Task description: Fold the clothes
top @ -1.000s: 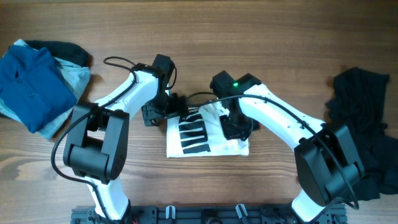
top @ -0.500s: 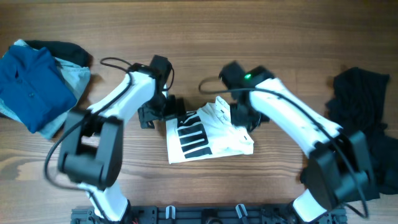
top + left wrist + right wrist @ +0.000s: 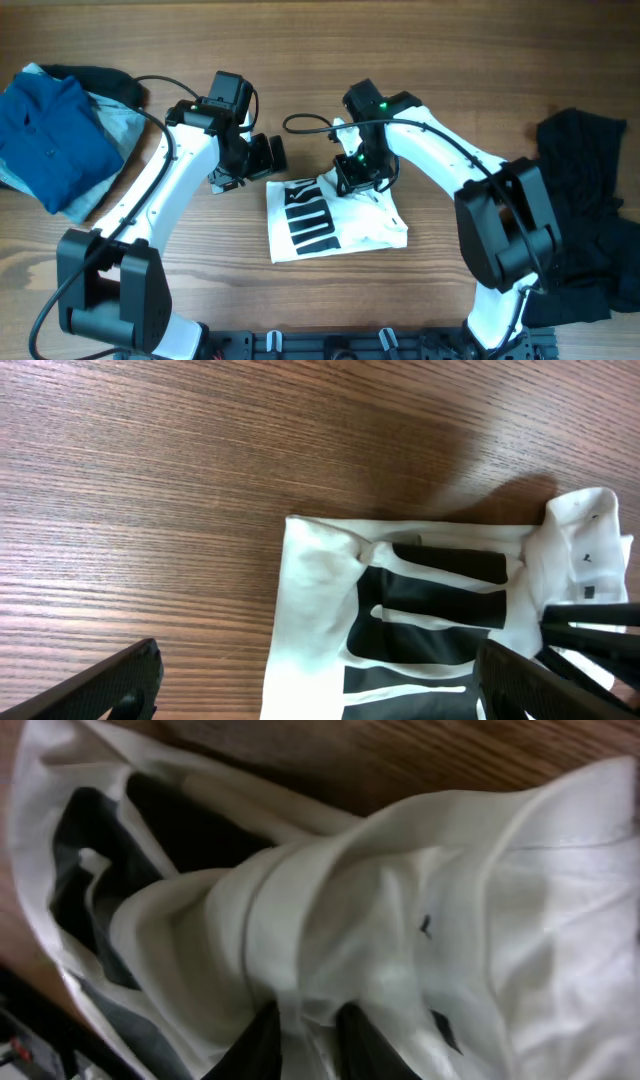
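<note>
Right gripper [image 3: 305,1038]: dark fingers close together, clamped on a ridge of soft, creased white T-shirt with black bar print [image 3: 335,222], folded roughly rectangular. Left gripper [image 3: 262,157]: fingers wide apart, near shirt's upper-left corner. Brown wood-grain table [image 3: 400,60]; blue garment pile [image 3: 55,130] far left, black garment heap [image 3: 585,200] far right.

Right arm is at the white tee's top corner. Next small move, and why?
Probably lower the right gripper and lay the bunched corner flat on the white T-shirt. It seems pinched on rumpled cloth there, the rest lies folded flat, and the left gripper hangs open nearby.
</note>
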Motion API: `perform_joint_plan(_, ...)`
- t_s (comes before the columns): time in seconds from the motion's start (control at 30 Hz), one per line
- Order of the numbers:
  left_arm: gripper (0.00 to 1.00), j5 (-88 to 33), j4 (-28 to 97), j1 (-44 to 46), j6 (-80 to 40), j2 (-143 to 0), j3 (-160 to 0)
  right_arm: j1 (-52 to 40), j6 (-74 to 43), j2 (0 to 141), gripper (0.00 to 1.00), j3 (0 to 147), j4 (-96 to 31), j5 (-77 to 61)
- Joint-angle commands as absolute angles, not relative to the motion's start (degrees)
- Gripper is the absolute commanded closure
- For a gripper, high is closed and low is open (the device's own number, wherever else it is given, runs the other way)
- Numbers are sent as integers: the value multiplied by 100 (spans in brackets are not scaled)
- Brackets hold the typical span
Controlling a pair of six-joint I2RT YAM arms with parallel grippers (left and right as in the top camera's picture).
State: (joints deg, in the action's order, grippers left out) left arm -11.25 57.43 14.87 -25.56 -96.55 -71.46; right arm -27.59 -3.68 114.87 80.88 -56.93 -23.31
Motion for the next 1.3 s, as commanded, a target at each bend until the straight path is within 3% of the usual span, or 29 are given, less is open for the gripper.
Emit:
perform_joint_plan(0.0, 0, -1002, 5741, 1461, -2443, -9655, -7135, -2766, -126, 11428, 96, 8093, -5791, -2707)
perform_joint_plan(0.17, 0, -910, 5745, 1461, -2443, -9655, -7135, -2766, 224, 11157, 96, 8097, -6228, -2674)
perform_joint_plan(0.3, 0, -910, 5747, 1461, -2443, -9655, -7135, -2602, -1767, 11093, 96, 8097, -6613, -921)
perform_joint_plan(0.43, 0, -910, 5745, 1461, -2443, -9655, -7135, -2493, -2447, 11076, 96, 8095, -6849, -126)
perform_joint_plan(0.5, 0, -910, 5745, 1461, -2443, -9655, -7135, -2491, -1542, 11076, 95, 8095, -6659, -755)
perform_joint_plan(0.7, 0, -910, 5728, 1461, -2443, -9655, -7135, -2416, -410, 11056, 76, 8562, -6117, -2665)
perform_joint_plan(0.97, 0, -915, 5730, 1461, -2445, -9655, -7135, -2561, -440, 11155, 73, 8337, -5688, -2812)
perform_joint_plan(1.27, 0, -915, 5732, 1461, -2445, -9655, -7135, -2561, -670, 11231, 76, 8012, -5168, -3022)
